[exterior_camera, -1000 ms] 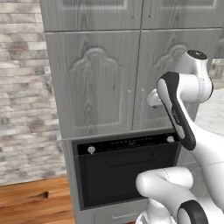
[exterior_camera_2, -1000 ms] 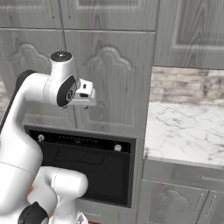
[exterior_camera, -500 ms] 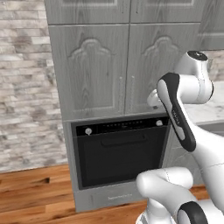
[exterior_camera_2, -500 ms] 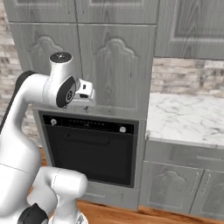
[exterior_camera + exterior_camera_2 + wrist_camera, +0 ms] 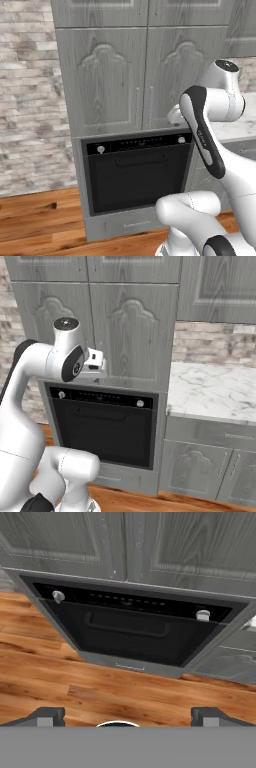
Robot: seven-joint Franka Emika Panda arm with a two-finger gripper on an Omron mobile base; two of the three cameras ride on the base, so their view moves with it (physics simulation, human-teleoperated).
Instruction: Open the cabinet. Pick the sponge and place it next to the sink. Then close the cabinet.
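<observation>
One cabinet (image 5: 145, 80) with two closed arched doors and two slim handles stands above one black oven (image 5: 137, 172) bearing two knobs. One marble bench (image 5: 212, 391) lies right. One pincer (image 5: 127, 717), released wide, hangs before the oven.

Glossy white rounded arm (image 5: 220, 165) with black joint bands, a grey-capped joint and small dark fingertips (image 5: 47, 716).

A rendered domestic kitchen is shown. A black built-in oven (image 5: 136, 171) is set at frame centre below the tall grey cabinet (image 5: 142, 80). A marble counter (image 5: 212, 391) is seen at right, a brick wall (image 5: 27, 100) at left, and a wood floor (image 5: 75, 687) below.
</observation>
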